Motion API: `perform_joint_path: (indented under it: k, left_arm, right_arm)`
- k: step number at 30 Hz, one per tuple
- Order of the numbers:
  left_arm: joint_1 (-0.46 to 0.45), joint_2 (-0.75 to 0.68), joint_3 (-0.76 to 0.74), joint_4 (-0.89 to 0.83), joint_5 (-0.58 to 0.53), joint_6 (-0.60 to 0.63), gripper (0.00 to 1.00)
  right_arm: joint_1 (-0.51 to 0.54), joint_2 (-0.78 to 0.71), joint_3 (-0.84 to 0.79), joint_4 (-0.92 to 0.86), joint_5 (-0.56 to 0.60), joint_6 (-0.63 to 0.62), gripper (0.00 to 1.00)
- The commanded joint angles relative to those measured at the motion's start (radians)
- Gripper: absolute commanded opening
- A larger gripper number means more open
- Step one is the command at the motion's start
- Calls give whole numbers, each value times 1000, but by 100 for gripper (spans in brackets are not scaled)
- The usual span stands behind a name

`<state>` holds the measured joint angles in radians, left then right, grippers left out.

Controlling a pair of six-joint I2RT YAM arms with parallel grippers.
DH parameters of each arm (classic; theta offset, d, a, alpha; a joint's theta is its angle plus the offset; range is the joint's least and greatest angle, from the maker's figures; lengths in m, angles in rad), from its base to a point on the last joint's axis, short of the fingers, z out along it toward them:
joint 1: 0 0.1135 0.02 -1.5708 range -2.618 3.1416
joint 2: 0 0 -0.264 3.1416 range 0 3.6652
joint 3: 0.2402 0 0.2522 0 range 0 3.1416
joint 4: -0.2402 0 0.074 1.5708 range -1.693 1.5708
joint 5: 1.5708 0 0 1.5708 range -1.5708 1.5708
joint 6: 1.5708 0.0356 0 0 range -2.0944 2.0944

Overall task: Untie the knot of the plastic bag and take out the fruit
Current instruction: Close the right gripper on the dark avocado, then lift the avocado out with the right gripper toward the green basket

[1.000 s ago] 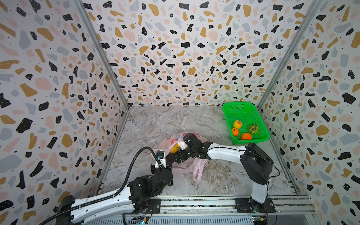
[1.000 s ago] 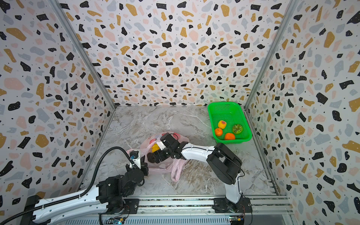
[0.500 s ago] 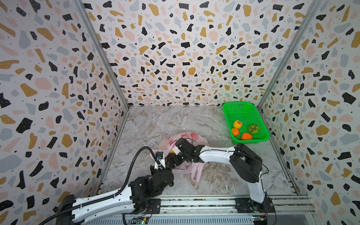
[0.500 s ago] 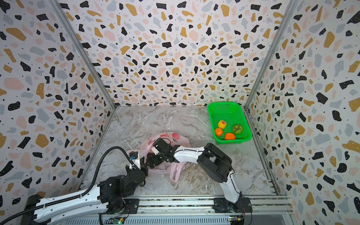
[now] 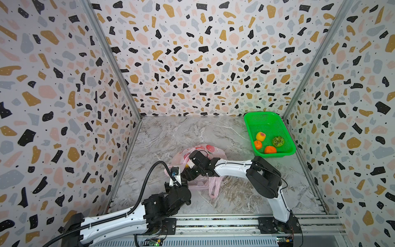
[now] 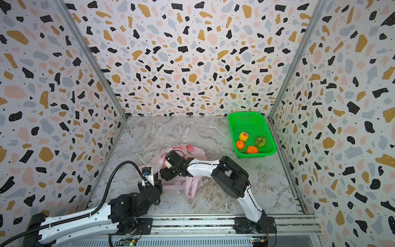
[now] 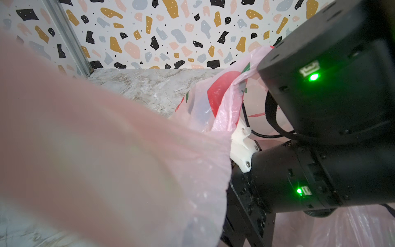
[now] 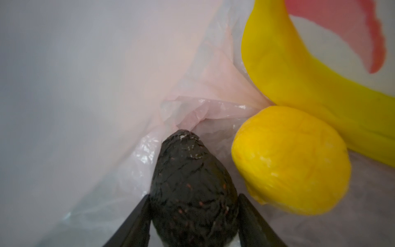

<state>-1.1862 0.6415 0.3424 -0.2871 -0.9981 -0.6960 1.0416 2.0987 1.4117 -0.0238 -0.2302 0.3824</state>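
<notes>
Two pincers work at the plastic bag (image 5: 206,148), which lies on the worktop (image 5: 166,136). The right pincer (image 8: 193,198) is deep inside the bag, its black fingers (image 8: 136,218) pressed on both sides of the dark avocado (image 8: 190,171). A banana (image 8: 299,85) and a round yellow fruit (image 8: 292,162) lie beside it. The left pincer (image 5: 181,181) is shut tight on the bag's near edge. Four more fruits (image 5: 270,149) sit in the green basket (image 5: 267,122).

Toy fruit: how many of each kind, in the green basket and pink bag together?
Round orange toy tangerines: 2
Yellow-red toy peach: 1
Green toy sugar apple: 1
Dark bumpy toy avocado: 1
Curved yellow toy banana: 1
Round yellow toy fruit: 1
Total: 7
</notes>
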Motion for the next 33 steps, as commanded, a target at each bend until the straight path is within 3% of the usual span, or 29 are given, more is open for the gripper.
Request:
perform_joint_path:
  k: [1, 22, 33]
  left_arm:
    - [-5, -14, -14, 9, -29, -9, 0]
    - [-6, -9, -4, 141, -40, 139, 0]
    - [-6, 16, 40, 196, -45, 200, 0]
  right_arm:
    - [-3, -80, -37, -17, 14, -5, 58]
    - [-12, -516, -318, -175, 41, 16, 58]
    - [35, -503, -362, -272, 15, -40, 58]
